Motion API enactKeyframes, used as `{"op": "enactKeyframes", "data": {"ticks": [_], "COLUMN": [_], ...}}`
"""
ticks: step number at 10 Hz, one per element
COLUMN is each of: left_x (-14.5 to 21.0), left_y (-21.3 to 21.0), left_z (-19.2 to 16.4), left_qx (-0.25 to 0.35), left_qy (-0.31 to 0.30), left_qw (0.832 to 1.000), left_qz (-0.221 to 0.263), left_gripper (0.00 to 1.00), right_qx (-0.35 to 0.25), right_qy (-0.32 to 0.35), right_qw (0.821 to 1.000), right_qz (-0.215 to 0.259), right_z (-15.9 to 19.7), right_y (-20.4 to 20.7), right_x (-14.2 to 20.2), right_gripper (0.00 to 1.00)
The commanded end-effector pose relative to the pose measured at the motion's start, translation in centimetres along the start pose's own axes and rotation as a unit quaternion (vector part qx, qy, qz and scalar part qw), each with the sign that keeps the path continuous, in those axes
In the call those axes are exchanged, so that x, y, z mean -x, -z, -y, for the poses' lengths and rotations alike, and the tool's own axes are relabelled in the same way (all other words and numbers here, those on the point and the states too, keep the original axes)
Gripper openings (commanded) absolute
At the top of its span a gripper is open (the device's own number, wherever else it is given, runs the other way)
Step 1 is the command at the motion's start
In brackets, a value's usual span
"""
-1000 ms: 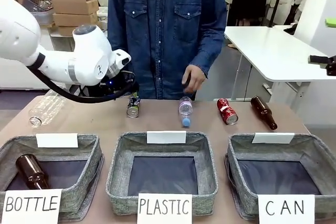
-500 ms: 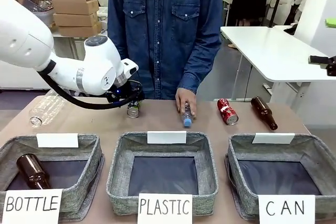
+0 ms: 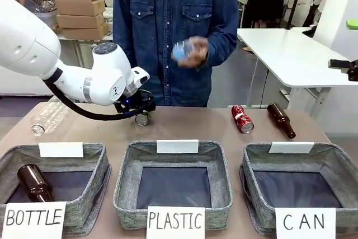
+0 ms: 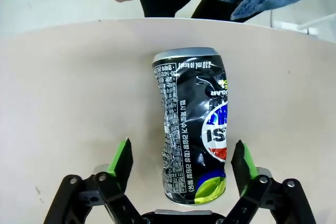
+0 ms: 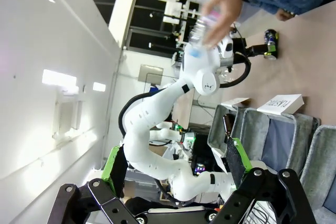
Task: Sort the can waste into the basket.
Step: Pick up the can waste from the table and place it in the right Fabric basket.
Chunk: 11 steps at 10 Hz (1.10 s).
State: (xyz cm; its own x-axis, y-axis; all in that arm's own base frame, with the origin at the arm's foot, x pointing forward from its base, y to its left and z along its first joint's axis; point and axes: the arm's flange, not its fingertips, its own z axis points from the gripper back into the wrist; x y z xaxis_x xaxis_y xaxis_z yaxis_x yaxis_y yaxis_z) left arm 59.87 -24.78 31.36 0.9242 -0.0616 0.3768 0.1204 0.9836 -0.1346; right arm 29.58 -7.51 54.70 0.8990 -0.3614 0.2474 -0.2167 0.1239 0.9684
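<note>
Dark-blue can (image 4: 193,129) lies lengthwise — between the spread left jaws.

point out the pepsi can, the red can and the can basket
pepsi can (image 4: 194,129), left wrist view, middle of its dented side
red can (image 3: 242,119), front view, middle of its body
can basket (image 3: 251,178), front view, its left wall

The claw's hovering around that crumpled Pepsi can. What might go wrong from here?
1. The Pepsi can lies on its side, dented, between the open pads of the left gripper; when they close it might roll or slip out.
2. The CAN basket sits at the far right, past the PLASTIC basket; a weak grip could drop the can in the wrong one.
3. The person's hand holds a plastic bottle above the middle, possibly in the arm's way.
</note>
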Motion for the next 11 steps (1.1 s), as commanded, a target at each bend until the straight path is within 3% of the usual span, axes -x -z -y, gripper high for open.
{"op": "enactKeyframes", "data": {"ticks": [1,2,4,5,6,8,9,11], "left_x": [0.1,0.1,0.1,0.0,0.0,-0.4,-0.7,-0.6], "left_y": [0.0,0.0,-0.1,-0.1,-0.3,-1.3,-3.1,-9.7], "left_z": [0.1,0.0,-0.1,-0.1,-0.2,-0.6,-1.6,-5.3], "left_qx": [-0.009,-0.008,-0.004,-0.003,-0.003,0.0,0.002,0.033], "left_qy": [0.005,0.006,0.008,0.008,0.006,0.0,-0.004,0.046], "left_qw": [1.0,1.0,1.0,1.0,1.0,1.0,1.0,0.995], "left_qz": [0.009,0.009,0.013,0.014,0.014,0.013,-0.014,-0.084], "left_gripper": [0.4,0.0,0.0,0.15,0.02,0.0,0.0,0.0], "right_qx": [-0.011,-0.011,-0.011,-0.011,-0.011,-0.011,-0.011,-0.011], "right_qy": [-0.015,-0.015,-0.015,-0.015,-0.015,-0.015,-0.015,-0.015], "right_qw": [1.0,1.0,1.0,1.0,1.0,1.0,1.0,1.0], "right_qz": [0.003,0.003,0.003,0.003,0.003,0.003,0.003,0.003], "right_z": [0.0,0.0,0.0,0.0,0.0,0.0,0.0,0.0], "right_y": [0.2,0.2,0.2,0.2,0.2,0.2,0.2,0.2], "right_x": [-0.4,-0.4,-0.4,-0.4,-0.4,-0.4,-0.4,-0.4], "right_gripper": [1.0,1.0,1.0,1.0,1.0,1.0,1.0,1.0]}}
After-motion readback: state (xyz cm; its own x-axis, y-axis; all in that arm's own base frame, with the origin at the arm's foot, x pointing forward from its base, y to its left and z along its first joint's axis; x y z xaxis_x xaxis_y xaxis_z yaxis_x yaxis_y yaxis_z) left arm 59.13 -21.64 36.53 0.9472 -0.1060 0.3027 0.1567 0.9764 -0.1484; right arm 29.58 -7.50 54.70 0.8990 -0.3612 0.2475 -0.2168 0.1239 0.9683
